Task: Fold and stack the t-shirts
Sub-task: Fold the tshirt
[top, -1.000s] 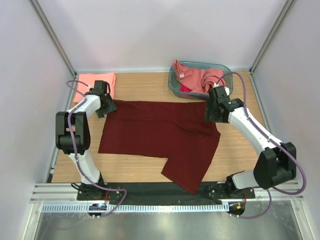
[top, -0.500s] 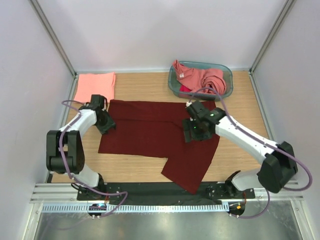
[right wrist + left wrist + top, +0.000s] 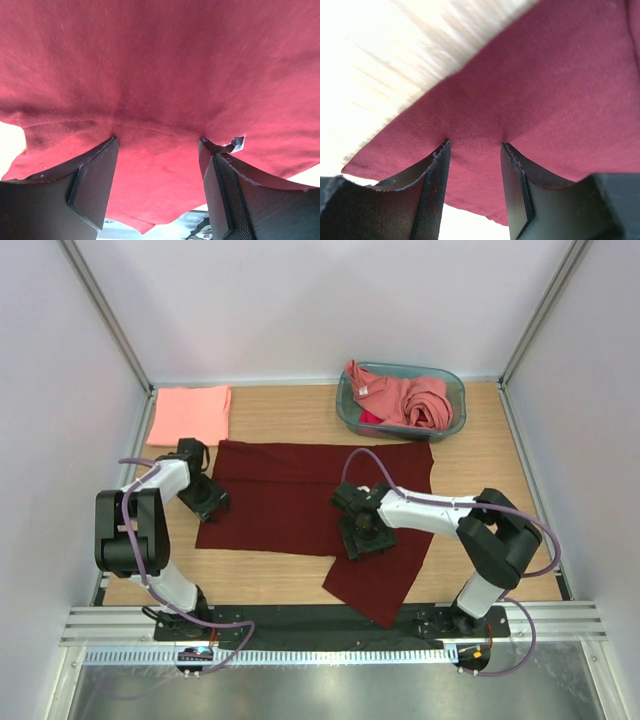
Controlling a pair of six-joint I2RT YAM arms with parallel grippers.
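Note:
A dark maroon t-shirt lies spread flat on the wooden table, one part reaching toward the front edge. My left gripper stands on its left edge, and in the left wrist view the gripper is open, both fingertips pressed onto the cloth. My right gripper rests on the shirt's middle front part. Seen from the right wrist, that gripper is open wide, tips down on the maroon cloth. A folded salmon t-shirt lies at the back left.
A teal-blue plastic basket at the back right holds crumpled pink t-shirts. White walls with metal posts close in the table on three sides. The black rail with both arm bases runs along the front edge.
My right gripper has come from the shirt's back right corner near the basket down to its middle front. The left gripper slid toward me along the shirt's left edge.

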